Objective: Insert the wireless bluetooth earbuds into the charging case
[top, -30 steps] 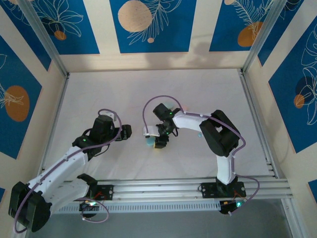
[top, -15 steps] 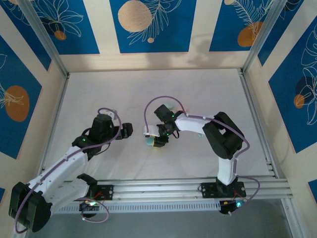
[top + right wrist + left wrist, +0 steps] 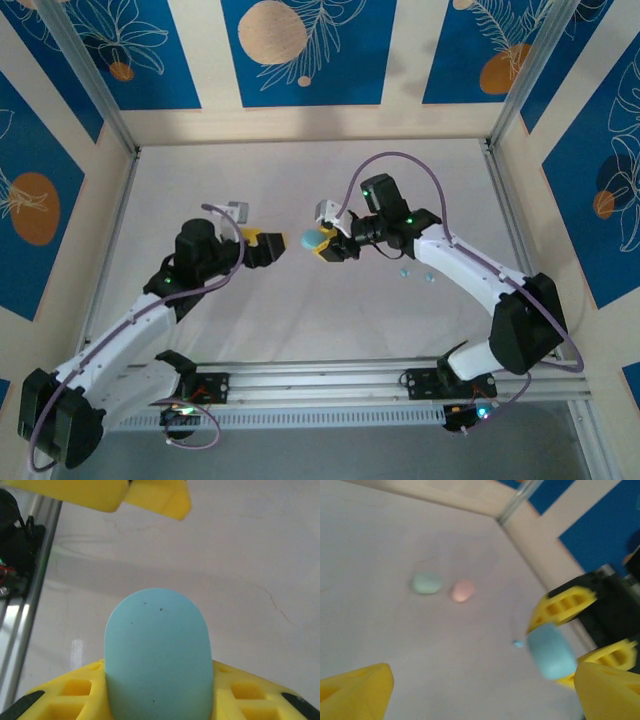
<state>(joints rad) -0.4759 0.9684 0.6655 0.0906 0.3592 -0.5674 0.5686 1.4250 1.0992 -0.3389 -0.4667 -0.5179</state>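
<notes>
My right gripper (image 3: 322, 243) is shut on a light blue pebble-shaped charging case (image 3: 307, 240) and holds it above the table. In the right wrist view the case (image 3: 156, 655) stands up between the yellow fingers (image 3: 70, 692). My left gripper (image 3: 272, 246) faces it from the left, open, a short gap away. In the left wrist view the left gripper (image 3: 482, 695) is open with nothing in it, and the case (image 3: 551, 650) hangs just ahead at the right. A tiny light blue earbud (image 3: 518, 643) lies on the table behind it. Two small earbuds (image 3: 403, 272) lie under the right forearm.
A mint case (image 3: 427, 583) and a pink case (image 3: 463, 590) lie side by side on the white table further off. The left gripper's yellow fingertips (image 3: 160, 497) show at the top of the right wrist view. A metal frame rail (image 3: 400, 372) runs along the near edge.
The right gripper has closed on the blue case and lifted it almost straight up off the table. The left gripper has risen and moved towards it.
</notes>
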